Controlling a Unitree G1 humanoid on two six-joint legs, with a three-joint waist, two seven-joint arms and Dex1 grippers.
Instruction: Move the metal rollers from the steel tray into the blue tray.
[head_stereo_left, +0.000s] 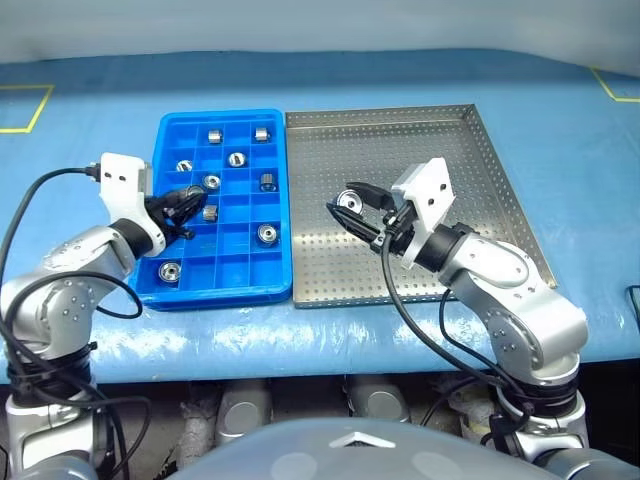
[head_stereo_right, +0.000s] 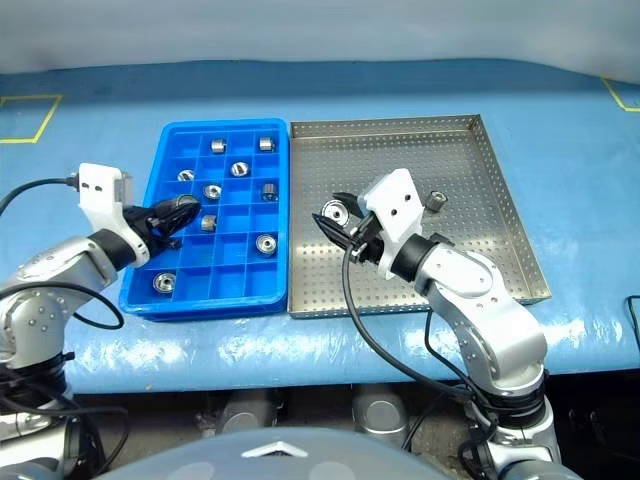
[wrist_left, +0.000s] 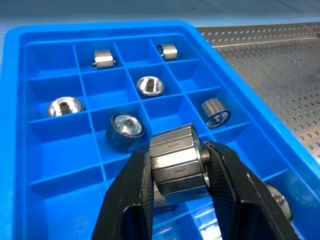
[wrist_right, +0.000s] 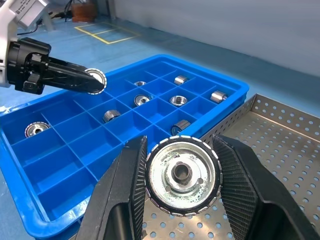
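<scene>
Twelve metal rollers (head_stereo_right: 266, 243) in all. Nine lie in the compartments of the blue tray (head_stereo_right: 283, 215). One stands on the steel tray (head_stereo_right: 500, 190), well away from the blue tray. One is clamped in each of the two grippers: the left gripper (head_stereo_left: 185, 202) above the blue tray, the right gripper (head_stereo_left: 350, 205) beside it. Trays: two.

1. Blue tablecloth (head_stereo_left: 420, 80) covers the table.
2. Yellow tape (head_stereo_left: 25, 108) marks its far left corner.
3. More yellow tape (head_stereo_left: 612, 84) lies at the far right.
</scene>
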